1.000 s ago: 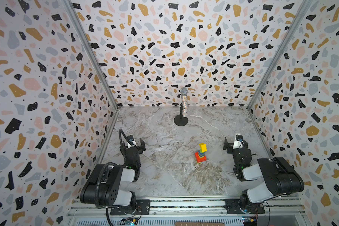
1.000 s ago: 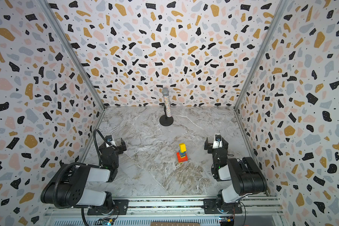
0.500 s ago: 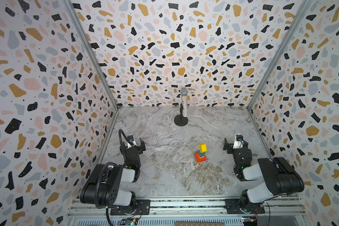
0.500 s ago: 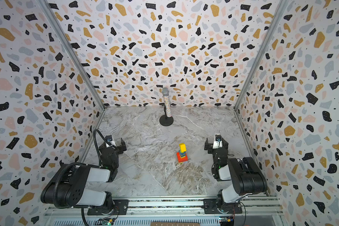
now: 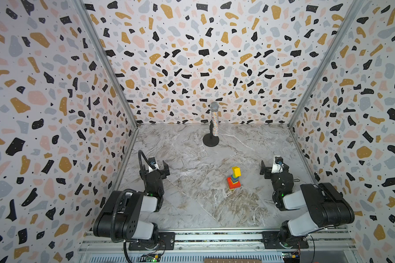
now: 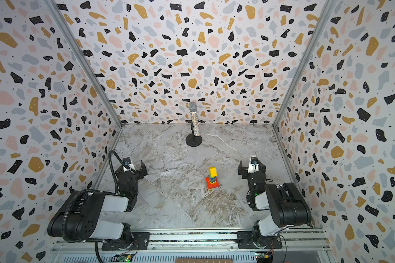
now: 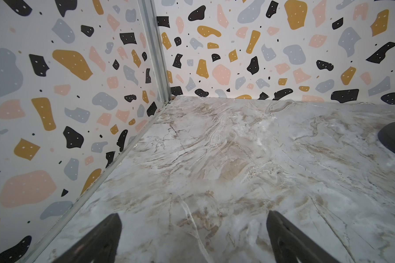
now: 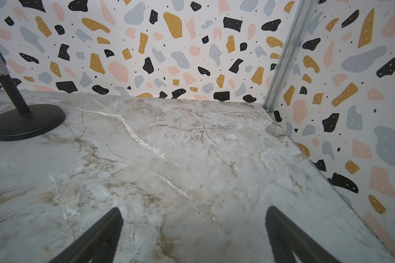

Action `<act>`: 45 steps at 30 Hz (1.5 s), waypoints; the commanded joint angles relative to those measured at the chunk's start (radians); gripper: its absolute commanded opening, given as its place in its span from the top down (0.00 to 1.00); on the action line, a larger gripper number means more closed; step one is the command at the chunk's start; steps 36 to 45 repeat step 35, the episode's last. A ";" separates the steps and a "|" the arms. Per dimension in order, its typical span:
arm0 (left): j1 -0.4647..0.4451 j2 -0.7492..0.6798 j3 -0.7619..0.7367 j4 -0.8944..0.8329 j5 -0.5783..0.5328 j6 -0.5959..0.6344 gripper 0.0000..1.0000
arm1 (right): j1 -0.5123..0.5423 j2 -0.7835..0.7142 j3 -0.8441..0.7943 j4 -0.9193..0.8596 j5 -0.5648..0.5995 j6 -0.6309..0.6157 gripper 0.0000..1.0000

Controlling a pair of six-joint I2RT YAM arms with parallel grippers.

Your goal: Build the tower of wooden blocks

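Observation:
The tower [image 5: 234,179] [image 6: 212,178] stands on the marble floor between the two arms in both top views: wood blocks stacked from a wide red base through blue, green and yellow layers to a yellow cube [image 5: 236,171] on top. My left gripper [image 5: 155,167] [image 7: 193,219] is open and empty, well left of the tower, near the left wall. My right gripper [image 5: 274,167] [image 8: 193,216] is open and empty too, to the right of the tower. Neither wrist view shows the tower.
A glittery microphone [image 5: 214,121] on a black round stand [image 8: 25,121] is at the back centre. Patterned walls close in the left, back and right. The metal rail [image 5: 214,236] with both arm bases runs along the front.

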 commanded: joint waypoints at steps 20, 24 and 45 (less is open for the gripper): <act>0.003 -0.027 -0.193 0.410 -0.020 -0.008 0.00 | -0.131 0.022 -0.184 0.438 -0.236 0.088 0.01; -0.003 -0.017 -0.030 0.103 -0.082 -0.030 0.00 | -0.104 -0.012 -0.014 0.063 -0.258 0.037 0.01; -0.001 -0.006 0.002 0.068 -0.005 0.003 0.00 | -0.050 -0.012 0.021 -0.017 -0.186 -0.003 0.01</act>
